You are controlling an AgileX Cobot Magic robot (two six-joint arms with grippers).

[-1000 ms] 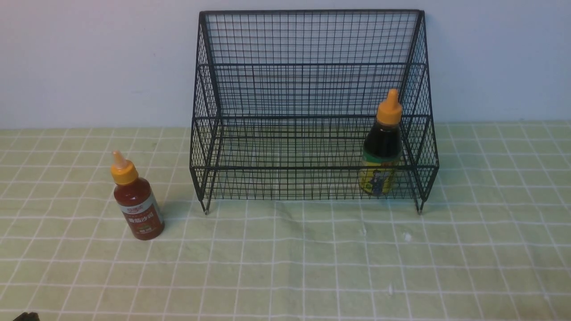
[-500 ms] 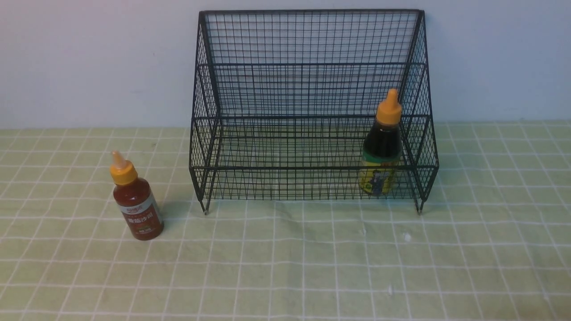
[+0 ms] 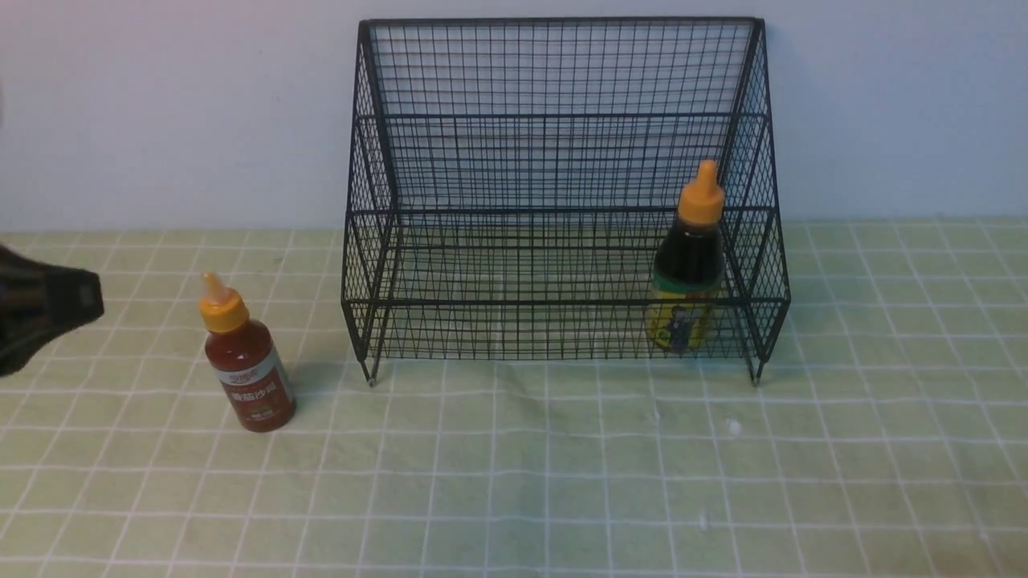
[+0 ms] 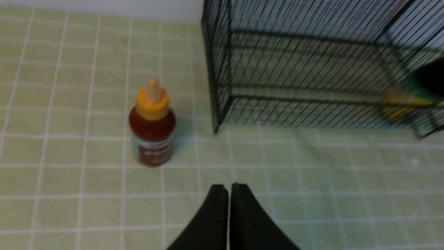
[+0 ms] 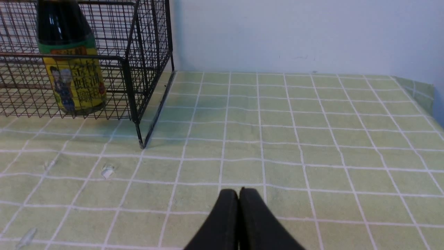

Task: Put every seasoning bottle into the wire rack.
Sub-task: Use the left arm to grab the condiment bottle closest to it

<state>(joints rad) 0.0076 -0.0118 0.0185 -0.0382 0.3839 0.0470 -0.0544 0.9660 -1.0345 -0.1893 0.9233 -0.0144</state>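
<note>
The black wire rack (image 3: 562, 120) stands at the back against the wall. Inside it, at its right end, the dark seasoning bottle (image 3: 684, 265) with the yellow-green label stands upright; it shows again in the right wrist view (image 5: 71, 69). The red seasoning bottle (image 3: 245, 361) stands upright on the cloth left of the rack, and the left wrist view (image 4: 152, 125) shows it too. My left gripper (image 4: 229, 187) is shut and empty, short of the red bottle; its dark tip (image 3: 48, 309) enters at the front view's left edge. My right gripper (image 5: 238, 191) is shut and empty, over bare cloth right of the rack.
A green cloth with white grid lines (image 3: 514, 482) covers the table. A pale wall (image 3: 161, 120) rises right behind the rack. Small white specks (image 3: 732, 427) lie on the cloth before the rack. The table's right end (image 5: 426, 93) shows in the right wrist view.
The left arm has come into the front view at the left edge, higher than the dark bit seen at the bottom corner a second ago. Bottles and rack have not moved.
</note>
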